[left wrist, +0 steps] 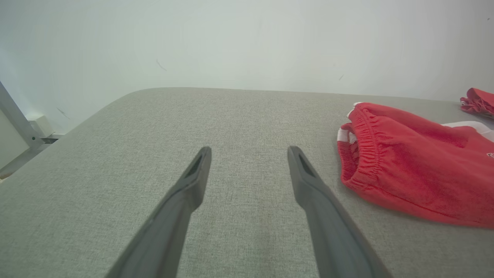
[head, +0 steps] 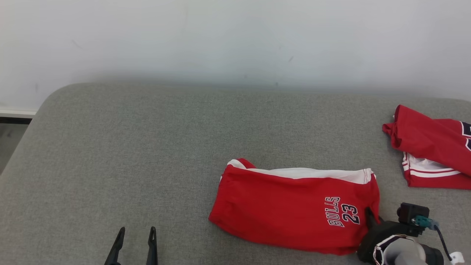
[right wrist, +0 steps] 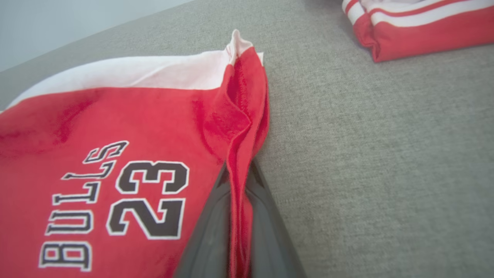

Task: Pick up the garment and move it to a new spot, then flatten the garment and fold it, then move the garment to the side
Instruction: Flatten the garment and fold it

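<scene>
**Right pincer (right wrist: pixel 239 170) clamped on the shorts' edge, left pincer (left wrist: pixel 249 150) spread wide with nothing in it.**

Nearest, the right pincer's two dark fingers are closed on a raised fold at the hem edge of the red shorts (right wrist: pixel 115 116), which lie flat on the grey desk (head: pixel 147 147). The "BULLS 23" print (right wrist: pixel 115 200) sits just left of that pincer, and the shorts' white band runs beyond it. The left pincer points over bare desk, with the shorts' elastic waistband (left wrist: pixel 364 150) off to its right and not touching it. Farther off, ahead and to the right of the right pincer, a second red garment (head: pixel 430 147) with white stripes lies well apart from the shorts.
</scene>
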`<state>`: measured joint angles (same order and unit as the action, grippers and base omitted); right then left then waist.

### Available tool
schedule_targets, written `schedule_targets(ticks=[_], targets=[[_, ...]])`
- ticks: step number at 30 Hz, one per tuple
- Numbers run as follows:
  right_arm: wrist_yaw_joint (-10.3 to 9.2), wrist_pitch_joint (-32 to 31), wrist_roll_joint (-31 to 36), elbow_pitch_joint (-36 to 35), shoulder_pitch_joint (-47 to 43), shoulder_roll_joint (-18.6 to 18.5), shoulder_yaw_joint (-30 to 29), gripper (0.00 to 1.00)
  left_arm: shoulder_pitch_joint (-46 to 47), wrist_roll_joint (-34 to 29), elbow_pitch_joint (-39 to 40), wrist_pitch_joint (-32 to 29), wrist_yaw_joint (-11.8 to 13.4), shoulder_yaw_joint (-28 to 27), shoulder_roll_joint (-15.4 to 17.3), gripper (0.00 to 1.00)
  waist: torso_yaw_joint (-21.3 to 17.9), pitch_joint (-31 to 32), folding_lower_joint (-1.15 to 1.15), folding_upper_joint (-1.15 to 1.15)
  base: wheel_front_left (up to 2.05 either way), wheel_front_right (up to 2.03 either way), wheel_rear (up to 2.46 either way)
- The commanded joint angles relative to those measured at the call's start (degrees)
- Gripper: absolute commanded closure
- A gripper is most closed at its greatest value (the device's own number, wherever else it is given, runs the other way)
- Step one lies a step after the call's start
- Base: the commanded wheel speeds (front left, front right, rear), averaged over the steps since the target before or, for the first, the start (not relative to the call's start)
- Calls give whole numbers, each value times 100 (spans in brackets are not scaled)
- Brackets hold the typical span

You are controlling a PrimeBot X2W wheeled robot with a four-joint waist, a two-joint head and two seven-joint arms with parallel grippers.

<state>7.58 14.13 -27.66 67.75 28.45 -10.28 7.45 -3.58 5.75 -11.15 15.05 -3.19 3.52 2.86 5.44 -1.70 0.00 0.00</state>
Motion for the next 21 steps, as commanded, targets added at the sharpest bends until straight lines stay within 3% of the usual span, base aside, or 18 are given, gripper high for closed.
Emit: schedule_targets(ticks=[1,4,11,21], targets=[[-14,19,-57,25,-93,-162,2,100,-64,36,-11,16,14,-26,5,0,-30,24,0,0,0,0,0],[-13,70,-166,-102,-182,-368,-13,100,-130,60,-7,16,3,-91,5,0,-87,46,0,0,0,0,0],[-13,83,-589,-665,-267,-450,215,100,-226,145,36,16,49,-146,6,0,-235,59,0,0,0,0,0],[-12,-498,-1827,-2856,-591,-428,1173,100,-216,219,10,16,54,-72,5,0,-233,102,0,0,0,0,0]])
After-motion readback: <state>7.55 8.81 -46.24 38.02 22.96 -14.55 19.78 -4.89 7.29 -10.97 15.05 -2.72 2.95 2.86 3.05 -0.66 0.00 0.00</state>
